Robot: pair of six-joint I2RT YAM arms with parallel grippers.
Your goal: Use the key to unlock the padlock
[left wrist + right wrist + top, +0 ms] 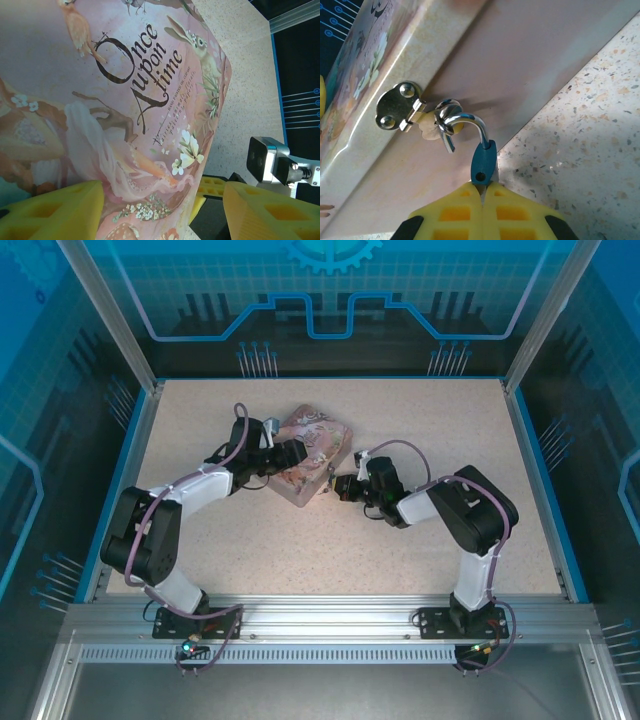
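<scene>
- A pink tin point(320, 445) with pictures on it sat in the middle of the speckled table point(400, 560).
- The left gripper point(288, 453) was at the tin's left side.
- In the left wrist view, its yellow fingers point(50, 210) were spread wide, both above the tin's lid. Both looked like they touched the tin, but it did not hold it.
- The right gripper point(339, 488) was just beside the tin's right side.
- A silver clasp point(400, 106) sat on that side wall of the tin point(530, 50).
- The padlock point(483, 161) hung from the clasp. Its thin silver shackle point(470, 119) went through the clasp's ring, and its small blue body pointed away from the tin wall.
- The right gripper point(482, 200) had its two yellow fingers pressed tight together, right at the far end of the padlock. I could not tell if they pinched the padlock or some thin thing under it.
</scene>
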